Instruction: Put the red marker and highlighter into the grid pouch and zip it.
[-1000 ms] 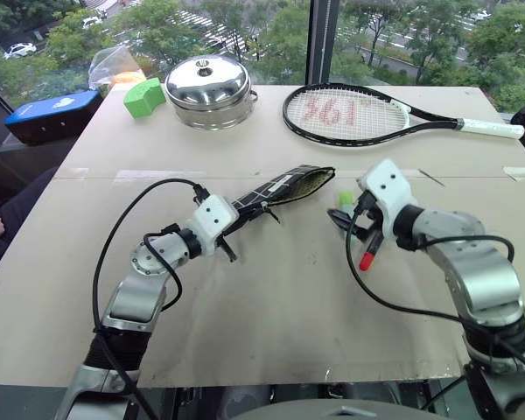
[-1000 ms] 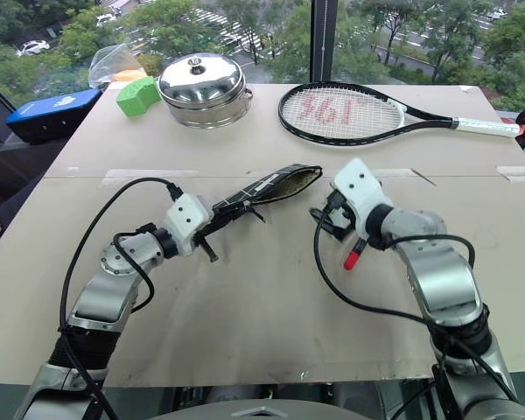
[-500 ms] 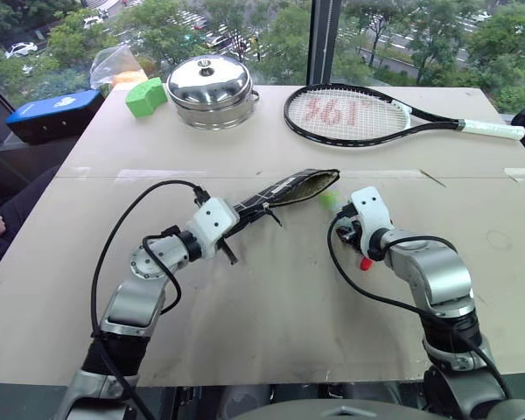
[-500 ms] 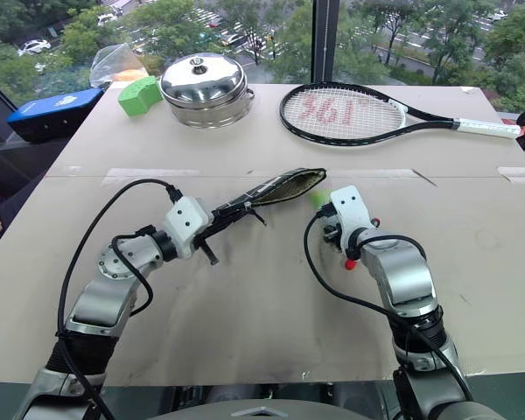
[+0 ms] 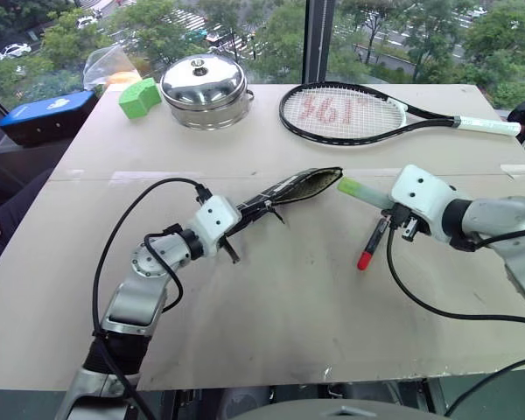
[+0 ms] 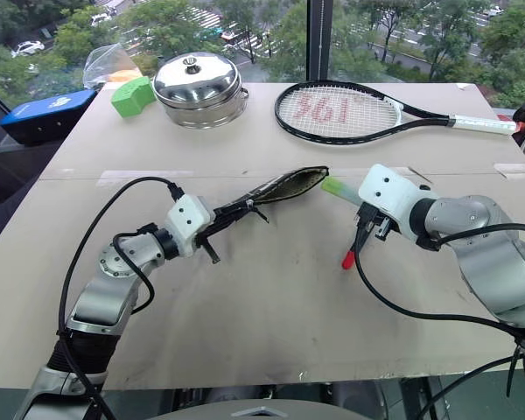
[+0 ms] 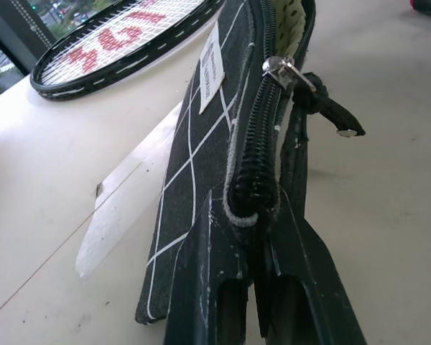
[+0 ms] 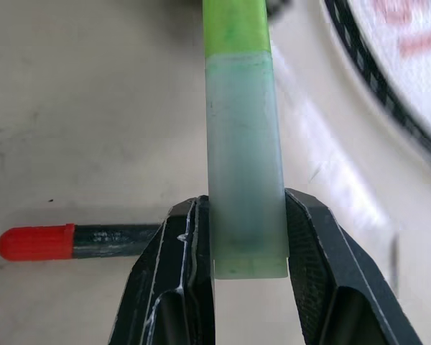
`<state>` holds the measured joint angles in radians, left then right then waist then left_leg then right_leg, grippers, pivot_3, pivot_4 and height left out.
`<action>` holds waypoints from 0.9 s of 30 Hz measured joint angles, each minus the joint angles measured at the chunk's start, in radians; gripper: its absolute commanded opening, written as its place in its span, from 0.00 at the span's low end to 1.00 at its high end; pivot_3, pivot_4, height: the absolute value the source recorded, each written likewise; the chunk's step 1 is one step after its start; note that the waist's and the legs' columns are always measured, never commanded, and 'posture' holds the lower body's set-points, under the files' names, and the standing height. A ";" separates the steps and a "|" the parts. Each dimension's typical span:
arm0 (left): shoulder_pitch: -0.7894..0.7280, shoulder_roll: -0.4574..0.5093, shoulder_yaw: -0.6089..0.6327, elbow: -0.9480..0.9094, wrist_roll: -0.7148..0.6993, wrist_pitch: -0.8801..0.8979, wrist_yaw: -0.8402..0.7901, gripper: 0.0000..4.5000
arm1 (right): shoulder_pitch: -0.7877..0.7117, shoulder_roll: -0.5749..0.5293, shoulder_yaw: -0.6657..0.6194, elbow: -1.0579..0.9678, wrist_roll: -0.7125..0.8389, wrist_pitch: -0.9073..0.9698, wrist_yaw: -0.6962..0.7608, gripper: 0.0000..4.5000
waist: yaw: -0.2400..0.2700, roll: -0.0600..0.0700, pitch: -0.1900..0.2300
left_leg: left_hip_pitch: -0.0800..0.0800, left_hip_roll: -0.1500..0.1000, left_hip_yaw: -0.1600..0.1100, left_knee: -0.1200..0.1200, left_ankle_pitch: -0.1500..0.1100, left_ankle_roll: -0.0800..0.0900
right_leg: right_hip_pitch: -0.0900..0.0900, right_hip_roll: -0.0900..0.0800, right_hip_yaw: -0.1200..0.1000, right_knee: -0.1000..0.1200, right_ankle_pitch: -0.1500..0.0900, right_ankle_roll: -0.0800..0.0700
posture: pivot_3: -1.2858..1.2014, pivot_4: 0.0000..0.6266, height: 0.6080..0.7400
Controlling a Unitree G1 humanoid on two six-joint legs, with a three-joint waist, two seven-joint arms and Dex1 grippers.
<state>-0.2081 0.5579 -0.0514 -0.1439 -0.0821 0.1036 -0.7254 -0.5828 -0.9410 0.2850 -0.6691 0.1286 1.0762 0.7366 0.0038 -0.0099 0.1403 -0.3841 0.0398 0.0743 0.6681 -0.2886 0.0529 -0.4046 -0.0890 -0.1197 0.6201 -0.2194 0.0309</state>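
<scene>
On my far left a blue case (image 5: 51,115) sits at the table (image 5: 271,306) edge, with a green block (image 5: 138,96) and a steel pot (image 5: 205,90) farther back. My left gripper (image 5: 238,221) is clamped on the closed end of the grid pouch (image 5: 290,187), holding it on edge with the zipper uppermost; the mouth gapes at the far end, tan lining showing, and the pull cord (image 7: 329,113) dangles beside the slider. A tennis racket (image 5: 372,115) lies behind, well apart. To the right, my right gripper (image 8: 246,241) pinches the highlighter (image 5: 363,192) by its pale body, green cap pointing toward the pouch mouth, just short of it, lifted above the table. The red marker (image 5: 372,243) lies on the table just beside that gripper, red cap toward me.
</scene>
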 measured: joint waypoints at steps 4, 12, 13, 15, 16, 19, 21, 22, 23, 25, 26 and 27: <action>-0.008 -0.001 -0.022 0.000 0.003 -0.019 -0.012 0.00 | -0.111 0.001 0.141 0.058 -0.052 -0.107 0.051 0.17 | 0.006 -0.001 0.000 | -0.001 0.000 0.000 0.001 0.000 0.000 | 0.000 -0.001 0.000 0.000 0.002 -0.003 | 0.52 0.24 1.00; 0.002 -0.002 -0.068 -0.019 0.021 -0.054 -0.027 0.00 | -0.281 0.094 0.408 0.303 -0.287 -0.404 0.133 0.17 | 0.004 -0.001 0.000 | -0.001 -0.001 0.001 0.001 0.003 -0.005 | 0.000 0.000 0.000 0.000 0.002 -0.003 | 0.52 0.24 1.00; 0.006 -0.004 -0.077 -0.025 0.022 -0.059 -0.030 0.00 | -0.296 0.122 0.435 0.341 -0.320 -0.457 0.140 0.17 | 0.003 -0.001 0.000 | -0.001 -0.001 0.001 0.001 0.003 -0.005 | 0.000 0.000 0.000 0.000 0.002 -0.003 | 0.52 0.24 1.00; 0.016 -0.005 -0.084 -0.031 0.027 -0.064 -0.030 0.00 | -0.320 0.184 0.475 0.437 -0.400 -0.573 0.127 0.28 | 0.001 0.000 0.001 | -0.001 0.000 0.001 0.001 0.003 -0.005 | 0.000 0.000 0.000 0.001 0.002 -0.003 | 0.52 0.24 1.00; 0.018 -0.005 -0.086 -0.033 0.029 -0.065 -0.030 0.00 | -0.326 0.204 0.483 0.475 -0.421 -0.611 0.127 0.40 | 0.003 -0.001 0.001 | -0.001 -0.001 0.001 0.001 0.003 -0.005 | 0.000 0.000 0.000 0.001 0.002 -0.003 | 0.52 0.24 1.00; 0.018 -0.015 -0.093 -0.042 0.031 -0.065 -0.026 0.00 | -0.327 0.245 0.479 0.528 -0.429 -0.672 0.154 0.71 | 0.011 -0.001 0.001 | -0.001 -0.001 0.001 0.002 0.003 -0.005 | 0.000 -0.001 -0.001 0.001 0.002 -0.003 | 0.52 0.24 1.00; 0.018 -0.020 -0.095 -0.043 0.031 -0.062 -0.016 0.00 | -0.291 0.251 0.421 0.505 -0.400 -0.651 0.176 0.93 | 0.013 -0.001 0.000 | -0.002 -0.001 0.001 0.002 0.003 -0.005 | 0.001 -0.001 -0.001 0.000 0.002 -0.003 | 0.52 0.24 1.00; 0.018 -0.021 -0.093 -0.043 0.031 -0.060 -0.009 0.00 | -0.257 0.250 0.368 0.468 -0.374 -0.604 0.189 0.98 | 0.013 -0.001 0.000 | -0.002 -0.001 0.001 0.002 0.003 -0.005 | 0.001 -0.001 -0.001 0.000 0.002 -0.003 | 0.52 0.24 1.00; 0.017 -0.023 -0.092 -0.043 0.030 -0.055 -0.004 0.00 | -0.236 0.249 0.323 0.435 -0.343 -0.548 0.200 0.98 | 0.012 -0.001 0.000 | -0.002 -0.001 0.001 0.002 0.003 -0.005 | 0.001 -0.001 -0.001 0.000 0.003 -0.003 | 0.52 0.24 1.00; 0.016 -0.031 -0.083 -0.042 0.030 -0.041 0.013 0.00 | -0.178 0.256 0.182 0.339 -0.251 -0.361 0.223 0.98 | 0.012 -0.001 0.000 | -0.002 -0.001 0.000 0.002 0.003 -0.005 | 0.001 -0.001 -0.001 0.000 0.003 -0.003 | 0.52 0.24 1.00; 0.016 -0.033 -0.075 -0.041 0.030 -0.036 0.022 0.00 | -0.145 0.273 0.079 0.272 -0.191 -0.219 0.231 0.98 | 0.011 -0.001 0.000 | -0.002 0.000 -0.001 0.002 0.003 -0.005 | 0.001 -0.001 -0.002 0.001 0.003 -0.004 | 0.52 0.24 1.00; 0.014 -0.033 -0.072 -0.039 0.031 -0.029 0.029 0.00 | -0.123 0.283 0.005 0.218 -0.151 -0.114 0.234 0.98 | 0.011 -0.001 0.000 | -0.001 0.000 -0.001 0.002 0.003 -0.005 | 0.001 -0.002 -0.002 0.002 0.003 -0.004 | 0.52 0.24 1.00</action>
<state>-0.1937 0.5248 -0.1234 -0.1833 -0.0516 0.0743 -0.6960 -0.7063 -0.6575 0.2904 -0.4510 -0.0220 0.9625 0.9707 0.0150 -0.0108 0.1405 -0.3855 0.0394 0.0733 0.6704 -0.2856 0.0481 -0.4037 -0.0906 -0.1217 0.6217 -0.2166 0.0272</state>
